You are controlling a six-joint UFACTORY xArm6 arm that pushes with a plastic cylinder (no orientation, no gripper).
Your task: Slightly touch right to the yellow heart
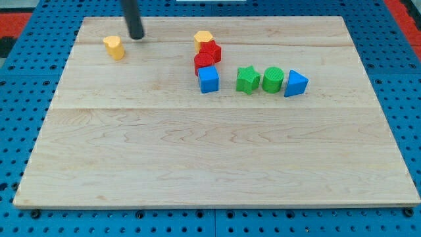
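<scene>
The yellow heart (pixel 114 47) lies near the top left of the wooden board (pixel 210 164). My tip (pixel 136 37) stands just to the heart's upper right, a small gap apart from it. The dark rod rises from there out of the view's top.
A yellow hexagon (pixel 203 40) sits at top centre, with two red blocks (pixel 209 55) touching below it and a blue cube (pixel 208 79) under those. To the right lie a green star (pixel 247 79), a green cylinder (pixel 272 79) and a blue triangle (pixel 295 83).
</scene>
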